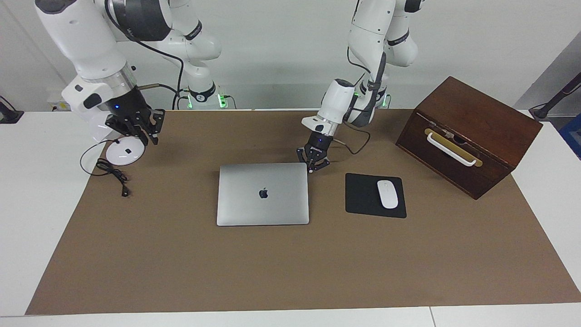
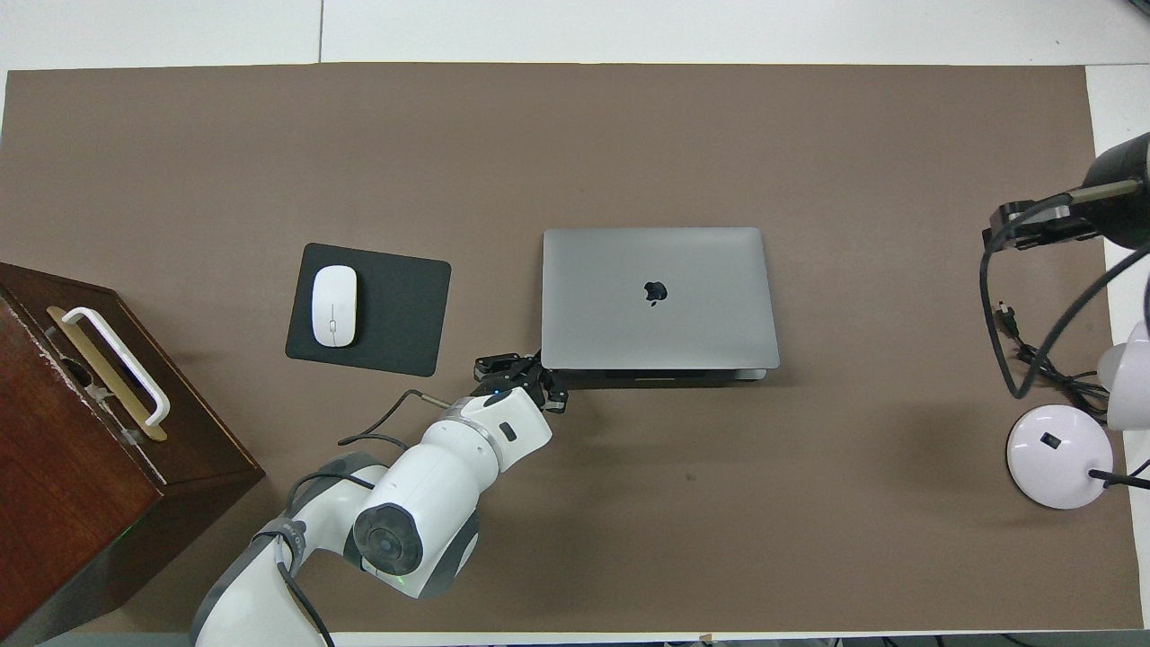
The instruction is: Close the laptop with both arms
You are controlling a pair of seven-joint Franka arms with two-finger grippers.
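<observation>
The silver-grey laptop (image 1: 263, 195) lies in the middle of the brown mat with its lid down, apple logo up. In the overhead view (image 2: 656, 296) a thin dark gap and a sliver of the base show along the edge nearest the robots. My left gripper (image 1: 314, 165) is shut and low at the laptop's corner nearest the robots, toward the left arm's end; it also shows in the overhead view (image 2: 521, 373). I cannot tell whether it touches the corner. My right gripper (image 1: 145, 129) is moving, raised at the right arm's end, away from the laptop, and is seen from above too (image 2: 1011, 225).
A black mouse pad (image 1: 363, 195) with a white mouse (image 1: 388, 194) lies beside the laptop toward the left arm's end. A dark wooden box (image 1: 467, 136) with a white handle stands past it. A white round base (image 1: 123, 153) and a black cable (image 1: 111, 170) lie under the right gripper.
</observation>
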